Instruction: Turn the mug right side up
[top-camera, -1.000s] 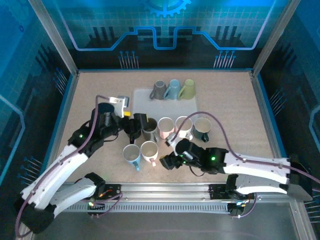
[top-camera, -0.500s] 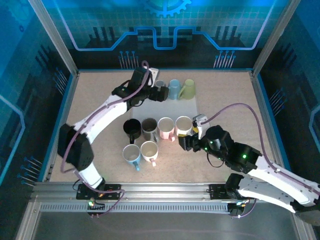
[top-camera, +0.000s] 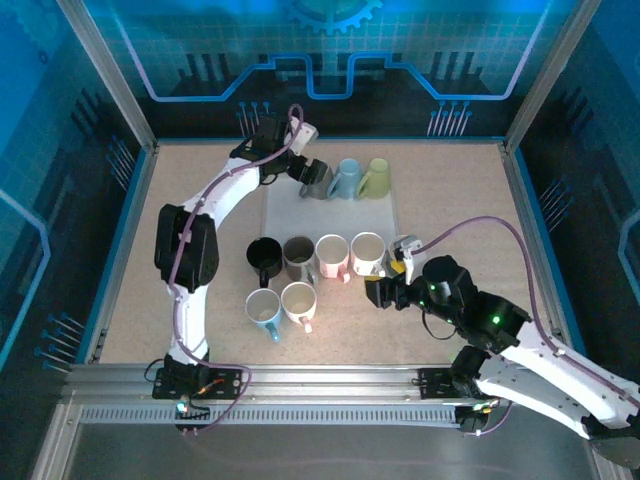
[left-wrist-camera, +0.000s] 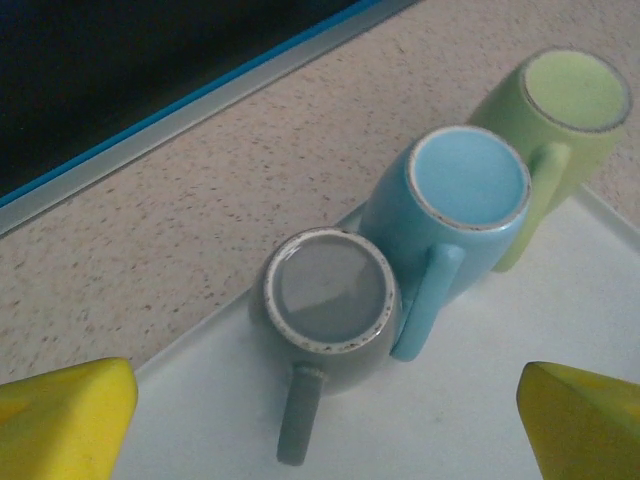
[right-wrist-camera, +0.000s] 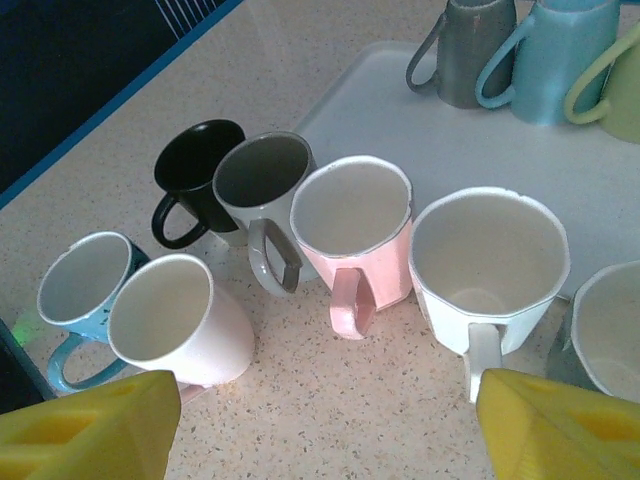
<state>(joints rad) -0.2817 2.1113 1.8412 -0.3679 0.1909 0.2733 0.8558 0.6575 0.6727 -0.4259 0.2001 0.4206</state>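
A: Left pincer is seen wide open, empty, over the upside-down grey ceramic mug on the white plastic tray.
B: Risk: the blue ceramic mug just beside could be knocked if closed off-centre.

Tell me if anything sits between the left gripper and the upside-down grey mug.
Nothing visible does. The left gripper hangs open above the grey mug; the blue mug sits close beside it.

Top cam overlooks whole table; wrist cams close, angled down, both catch gray mug.
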